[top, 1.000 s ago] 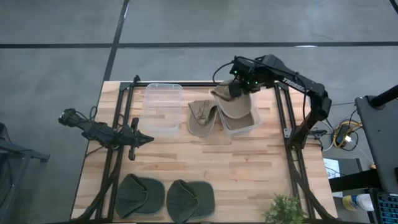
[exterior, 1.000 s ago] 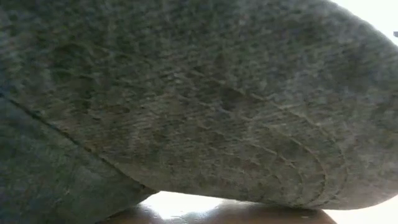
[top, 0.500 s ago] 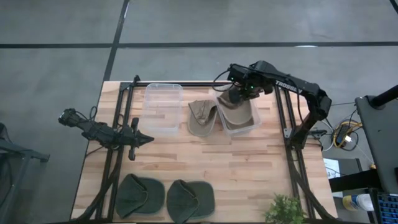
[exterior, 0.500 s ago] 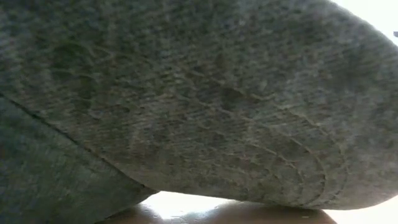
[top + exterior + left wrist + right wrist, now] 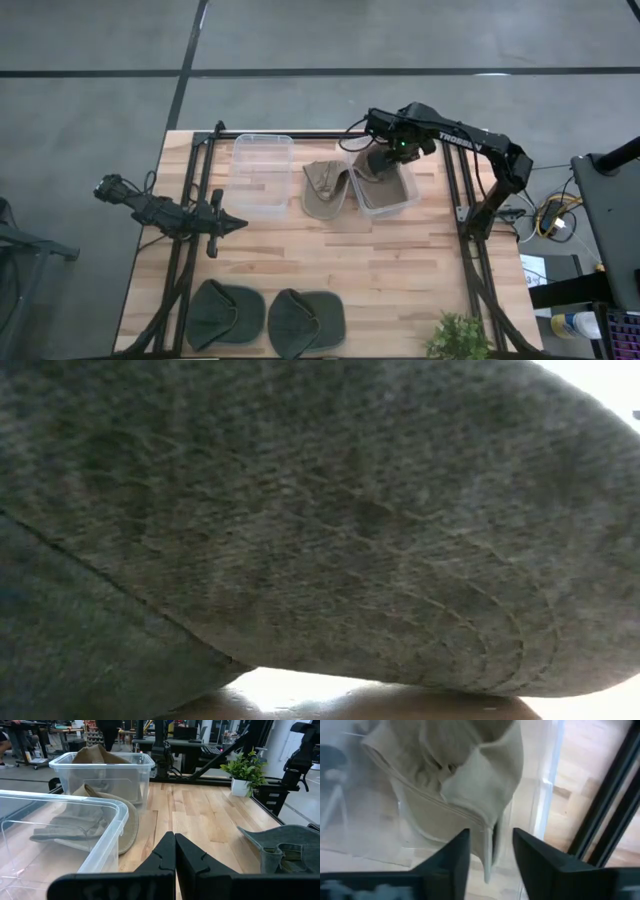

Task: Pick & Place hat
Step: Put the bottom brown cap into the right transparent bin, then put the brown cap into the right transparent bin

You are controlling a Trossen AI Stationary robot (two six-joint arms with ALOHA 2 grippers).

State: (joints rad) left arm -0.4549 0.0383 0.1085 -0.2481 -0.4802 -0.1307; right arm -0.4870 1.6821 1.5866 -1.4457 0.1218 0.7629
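Note:
A tan hat point(image 5: 380, 185) is in the right clear bin point(image 5: 412, 195) at the table's far side. My right gripper point(image 5: 378, 160) is low over that bin, open. In the right wrist view its fingers point(image 5: 491, 837) stand on either side of the hat's hanging edge point(image 5: 489, 852). A second tan hat point(image 5: 325, 190) rests on the table between the two bins. Two dark green hats point(image 5: 225, 312) point(image 5: 305, 320) lie at the near edge. My left gripper point(image 5: 215, 220) waits at the table's left, shut point(image 5: 175, 855). My right gripper has the tan hat's edge point(image 5: 489, 852) in the gap between its open fingers, coming from above into the bin. Whether a finger touches the cloth, I cannot tell. The hat's top sticks up above the bin's rim.
An empty clear bin point(image 5: 262, 175) stands left of the tan hats. A potted plant point(image 5: 458, 338) sits at the near right corner. A dark green hat point(image 5: 320, 540) fills the low view. Bare wood lies across the table's middle point(image 5: 350, 260).
My right gripper has come down toward the right bin with the tan hat. The hat, held above the bin's far rim a second ago, is now partly inside the bin, its top still above the rim.

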